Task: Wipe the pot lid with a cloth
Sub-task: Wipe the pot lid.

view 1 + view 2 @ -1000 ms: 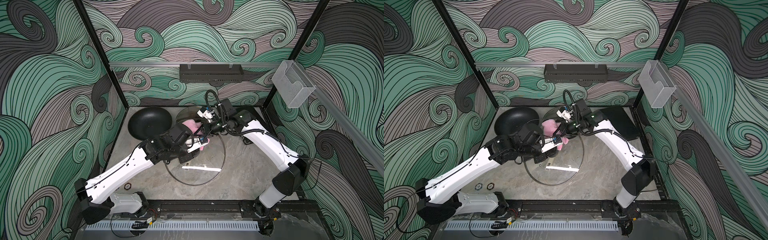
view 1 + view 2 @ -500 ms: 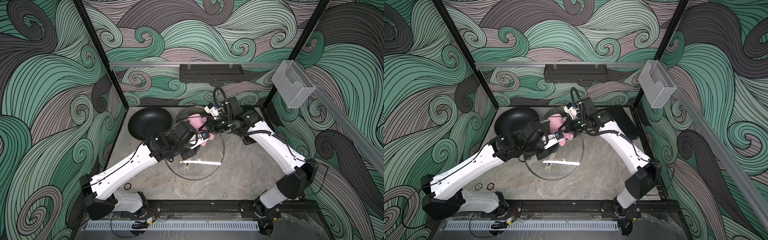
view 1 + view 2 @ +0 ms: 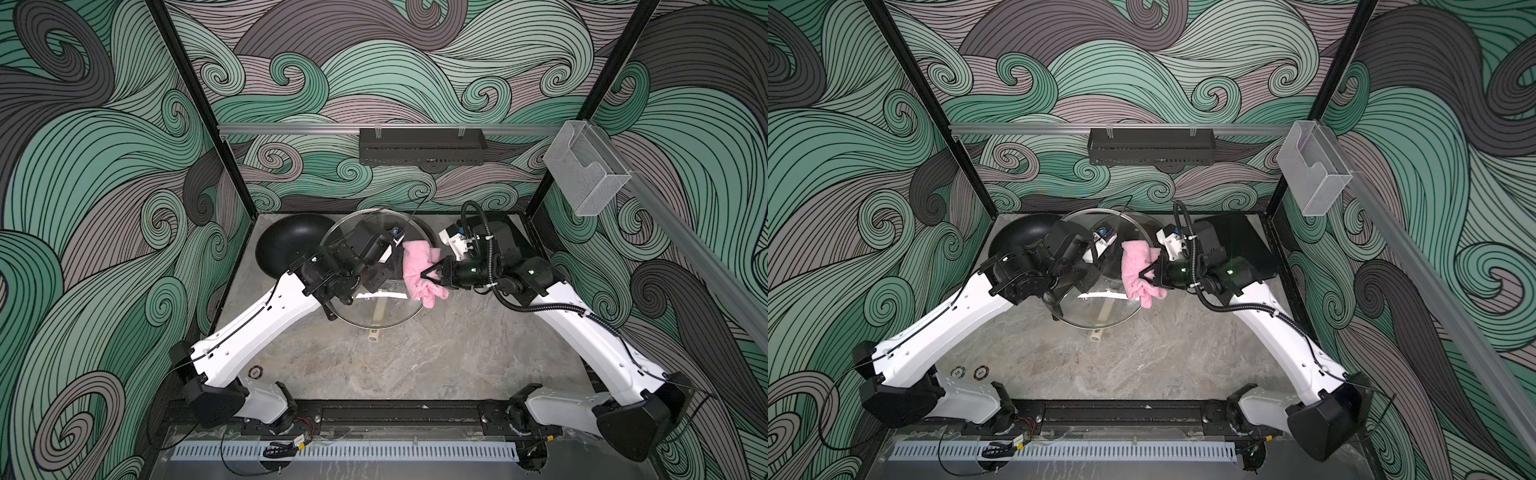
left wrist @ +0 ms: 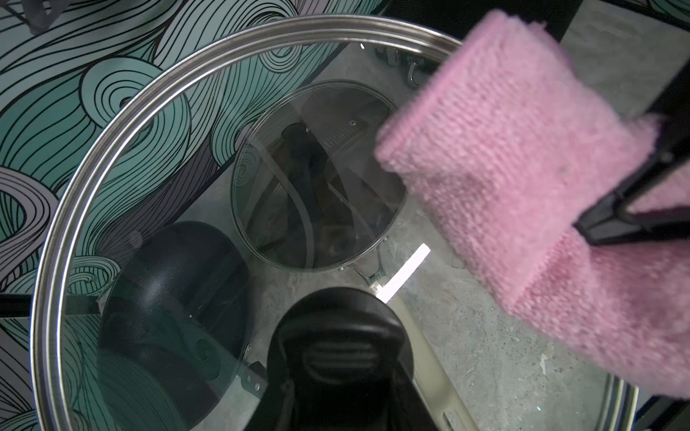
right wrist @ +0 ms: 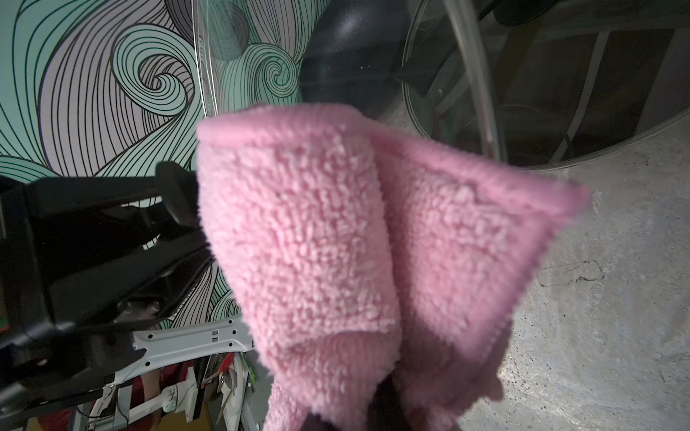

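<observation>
- Right arm has swung out to the right since a second ago. The cloth (image 3: 417, 270) has travelled from mid-glass out to the right rim of the pot lid (image 3: 365, 309).
- I read that as one wiping stroke finishing at the edge, so the left half of the glass probably still needs a pass.
- Right end effector (image 3: 428, 279) is pinched narrow on the bunched cloth, with loose corners hanging toward the near side.
- Left end effector (image 4: 339, 380) is clamped on the knob (image 4: 338, 328) and holds the lid tilted above the desk (image 3: 415, 361).
- I cannot confirm that the cloth is touching the glass.
- The cloth overlaps the steel rim (image 4: 123, 123), and a further pull to the right would slide it off.
- The far side is crowded, with a black wok (image 3: 286, 245) at far left and a second lid (image 4: 317, 179) behind.
- Bare desk lies near and right, which leaves room to reset for the next stroke.
</observation>
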You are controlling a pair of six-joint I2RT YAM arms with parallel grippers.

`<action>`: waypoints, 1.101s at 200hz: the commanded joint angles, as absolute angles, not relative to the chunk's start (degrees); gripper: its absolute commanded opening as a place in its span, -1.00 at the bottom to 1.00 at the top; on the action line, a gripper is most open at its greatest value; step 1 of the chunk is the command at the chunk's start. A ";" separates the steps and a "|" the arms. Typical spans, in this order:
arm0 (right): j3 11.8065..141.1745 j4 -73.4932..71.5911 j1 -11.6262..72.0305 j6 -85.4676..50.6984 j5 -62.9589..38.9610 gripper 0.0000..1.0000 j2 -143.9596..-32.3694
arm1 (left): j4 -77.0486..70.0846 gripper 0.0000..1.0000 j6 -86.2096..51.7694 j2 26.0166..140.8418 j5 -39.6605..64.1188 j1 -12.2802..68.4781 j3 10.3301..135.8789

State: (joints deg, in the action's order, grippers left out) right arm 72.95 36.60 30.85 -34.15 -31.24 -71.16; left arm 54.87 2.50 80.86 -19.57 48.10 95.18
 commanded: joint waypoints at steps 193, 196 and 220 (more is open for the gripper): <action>69.80 20.15 49.62 -44.26 -15.82 -1.00 -75.46 | 43.36 -1.00 -21.67 81.91 -19.52 43.96 102.57; 69.54 20.21 49.09 -44.23 -16.03 -1.00 -74.87 | 43.47 -1.00 -21.45 80.55 -19.48 43.95 102.30; 67.95 23.96 42.90 -43.38 -19.06 -1.00 -70.86 | 44.82 -1.00 -19.98 78.54 -18.96 43.60 100.81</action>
State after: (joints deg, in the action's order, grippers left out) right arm 69.41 19.03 48.58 -43.94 -18.48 -75.00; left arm 49.63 -21.63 84.93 -18.74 44.25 98.91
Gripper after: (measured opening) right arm 0.078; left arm 0.320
